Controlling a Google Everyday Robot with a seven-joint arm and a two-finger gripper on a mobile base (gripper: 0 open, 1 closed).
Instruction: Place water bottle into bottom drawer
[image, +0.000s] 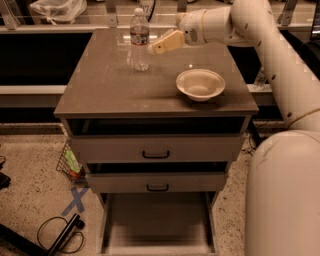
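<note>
Reaching in from the right over the bench (100, 95), holding the gripper (154, 48) just beside the water bottle (139, 40), on its right side, at about label height. Gripper open, but not showing whether touching the bottle or just short of it. Standing upright about midway between the bench's front and back edges, left of centre, white cap on: the water bottle. Sitting toward the right front of the bench top, well apart from the bottle: a white bowl (200, 84). Showing the two upper drawers (155, 147) with black handles slightly out, and under them the bottom drawer (157, 220) pulled far out, grey floor facing up. Lying on the speckled ground at left: a blue tape cross (75, 201) and a black cable (55, 235).
</note>
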